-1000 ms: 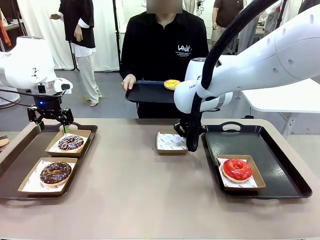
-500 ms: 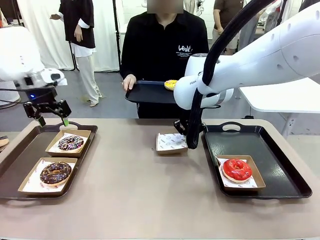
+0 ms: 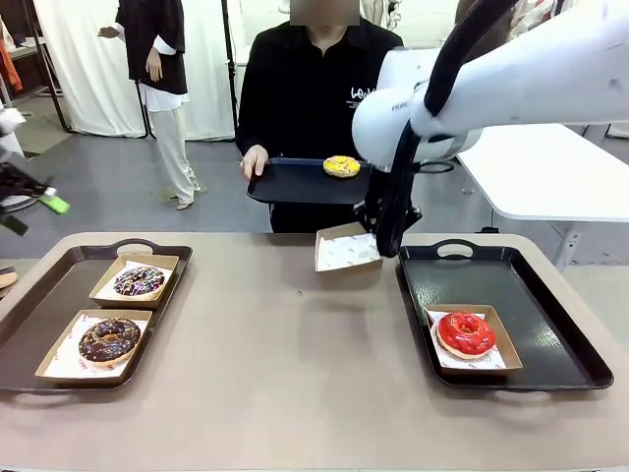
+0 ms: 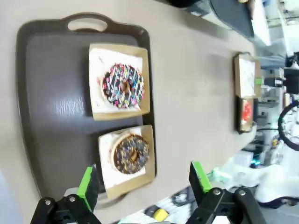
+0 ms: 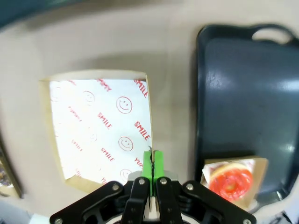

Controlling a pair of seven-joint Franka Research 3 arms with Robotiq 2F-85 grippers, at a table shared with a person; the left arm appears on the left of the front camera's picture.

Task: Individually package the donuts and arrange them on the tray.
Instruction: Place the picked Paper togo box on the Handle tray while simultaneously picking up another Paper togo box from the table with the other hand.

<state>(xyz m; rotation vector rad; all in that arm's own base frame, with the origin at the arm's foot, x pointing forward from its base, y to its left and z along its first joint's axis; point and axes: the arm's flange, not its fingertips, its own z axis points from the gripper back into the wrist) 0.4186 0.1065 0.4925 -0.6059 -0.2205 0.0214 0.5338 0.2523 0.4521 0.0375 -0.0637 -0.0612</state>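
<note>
Tan tabletop (image 3: 285, 364) with a dark tray at each end – the right gripper (image 5: 152, 163) has its jaws pinched on the edge of an empty paper-lined box (image 3: 346, 248), lifted and tilted toward the person's tray (image 3: 295, 184) holding the yellow donut (image 3: 341, 165). That thin grip could slip, I reckon. Left gripper (image 4: 145, 179), jaws apart, hangs off to the left, clear of the chocolate donut (image 4: 130, 154) and sprinkled donut (image 4: 123, 86); the red donut (image 3: 465, 332) is boxed on the right tray (image 3: 511, 270).

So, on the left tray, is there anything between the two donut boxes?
No. In the front view the sprinkled donut and the chocolate donut sit in separate boxes, with a bare strip of tray between them.
</note>
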